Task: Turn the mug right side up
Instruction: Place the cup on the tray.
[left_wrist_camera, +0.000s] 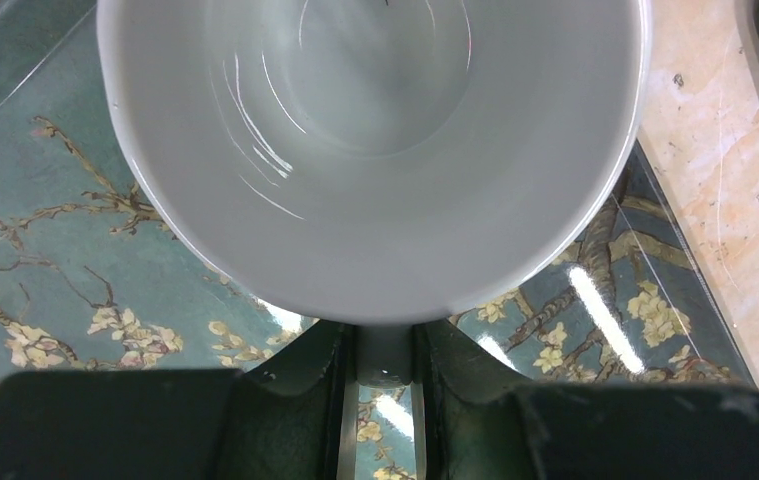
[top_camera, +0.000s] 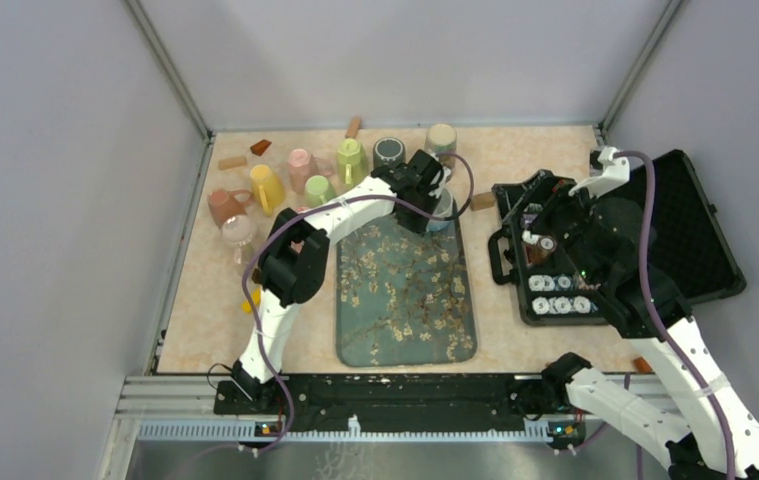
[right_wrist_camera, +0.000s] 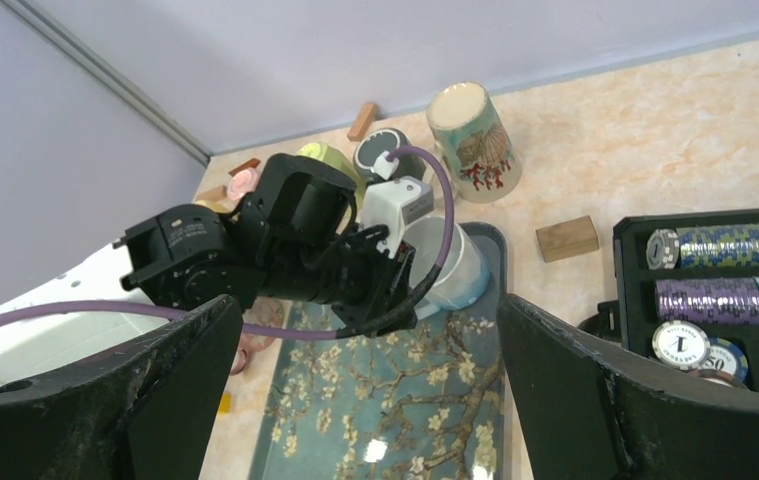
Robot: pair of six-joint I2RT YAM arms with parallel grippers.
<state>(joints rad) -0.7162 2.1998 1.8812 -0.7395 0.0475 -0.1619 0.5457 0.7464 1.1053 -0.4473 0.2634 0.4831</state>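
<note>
A pale blue-white mug [left_wrist_camera: 375, 200] is over the far right corner of the floral teal tray [left_wrist_camera: 55, 250]. Its open mouth faces my left wrist camera. My left gripper [left_wrist_camera: 385, 350] is shut on the mug's handle, one finger on each side. In the top view the left gripper [top_camera: 420, 190] covers most of the mug [top_camera: 443, 208]. In the right wrist view the mug [right_wrist_camera: 455, 270] leans, with its base low at the tray's corner [right_wrist_camera: 490, 240]. My right gripper [right_wrist_camera: 367, 305] is open and empty, above the black case [top_camera: 695, 230].
Several mugs stand along the back: yellow [top_camera: 265, 187], pink [top_camera: 301, 165], green [top_camera: 351, 158], dark [top_camera: 388, 151] and a patterned one [top_camera: 442, 140]. Wooden blocks [right_wrist_camera: 566, 237] lie on the table. The open case holds poker chips [right_wrist_camera: 725, 245].
</note>
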